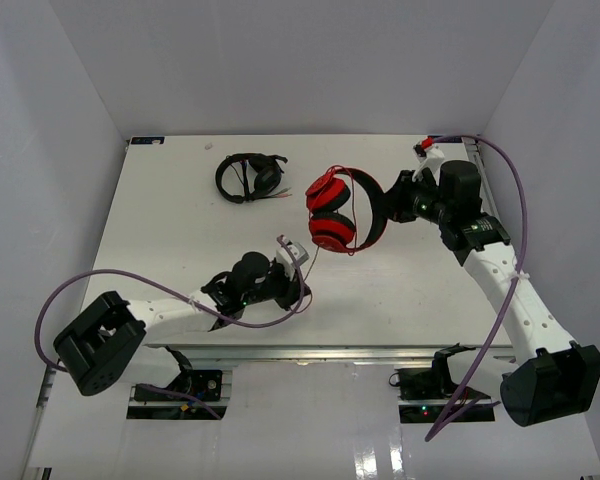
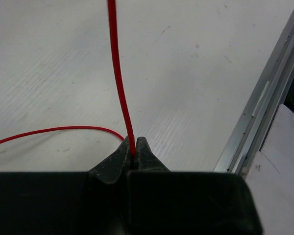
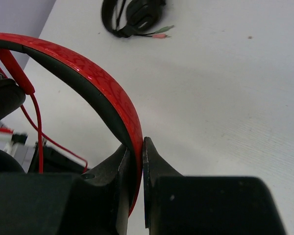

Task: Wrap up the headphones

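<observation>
Headphones (image 1: 338, 212), red, right of centre on the white worktop (image 1: 180, 220), toward its far half. Ear cups (image 1: 331, 230) face the middle of the worktop, and the headband (image 3: 100, 85) arcs off to the right, toward the right arm.

Right fingers (image 3: 159, 169) are pressed together on the headband. The right wrist view shows the red band pinched edge-on between the two black tips, curving up and away to the left. The band looks raised off the surface there, but I cannot tell whether the cups touch the worktop. One black cup pad shows at the left edge of that view, with thin red wire hanging beside it.

Left fingers (image 2: 115, 164) are clamped on the cable (image 2: 118, 73), near the front edge of the worktop, below and left of the headphones. The tips are closed with the thin red line nipped right at their very end. From the pinch one run goes straight up out of the frame and looks taut. A second run bends left and lies slack in a low curve on the surface. The worktop's metal edge rail (image 2: 255, 117) is just to the right of the fingers.

Black headphones (image 1: 250, 178) lie flat on the far left-centre of the worktop, well apart from the red pair and from both arms. Their green and pink plugs (image 3: 161, 32) rest beside them. A purple lead (image 1: 130, 285) loops along each arm.
</observation>
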`<state>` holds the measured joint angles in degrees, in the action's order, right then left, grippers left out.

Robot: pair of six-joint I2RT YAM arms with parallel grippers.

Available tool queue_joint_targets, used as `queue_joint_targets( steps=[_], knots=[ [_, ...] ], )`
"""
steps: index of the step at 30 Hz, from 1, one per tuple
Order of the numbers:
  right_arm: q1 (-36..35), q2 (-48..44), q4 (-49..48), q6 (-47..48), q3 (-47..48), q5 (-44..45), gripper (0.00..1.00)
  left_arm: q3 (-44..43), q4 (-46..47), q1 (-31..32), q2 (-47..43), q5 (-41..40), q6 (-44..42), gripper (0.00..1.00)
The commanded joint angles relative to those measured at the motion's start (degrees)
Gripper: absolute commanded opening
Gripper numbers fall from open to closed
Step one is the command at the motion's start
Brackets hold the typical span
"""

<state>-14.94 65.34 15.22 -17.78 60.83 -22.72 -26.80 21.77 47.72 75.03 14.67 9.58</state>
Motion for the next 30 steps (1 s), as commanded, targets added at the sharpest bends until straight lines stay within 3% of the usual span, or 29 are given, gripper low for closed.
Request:
queue_joint_targets(
  steps=[1, 11, 24, 30],
  knots=[
    [0.26, -1.33, -6.95, -7.75, -0.01, 16.13, 0.08, -4.89, 0.14, 5.27, 0.93, -6.07, 2.13, 0.07],
    [0.20, 0.87, -12.97, -7.38, -5.28, 33.92, 0.08, -7.68, -2.49, 10.06, -1.40, -11.83, 2.81, 0.10],
    [-0.61, 5.50, -16.78, -5.27, -5.18, 40.98, 0.08, -21.43, -3.92, 14.41, 15.31, -13.09, 1.94, 0.11],
    [-2.57, 3.60, -22.89, 3.69, -11.96, 44.81, 0.08, -26.19, -11.81, 15.46, 13.27, -16.03, -2.26, 0.11]
  ],
)
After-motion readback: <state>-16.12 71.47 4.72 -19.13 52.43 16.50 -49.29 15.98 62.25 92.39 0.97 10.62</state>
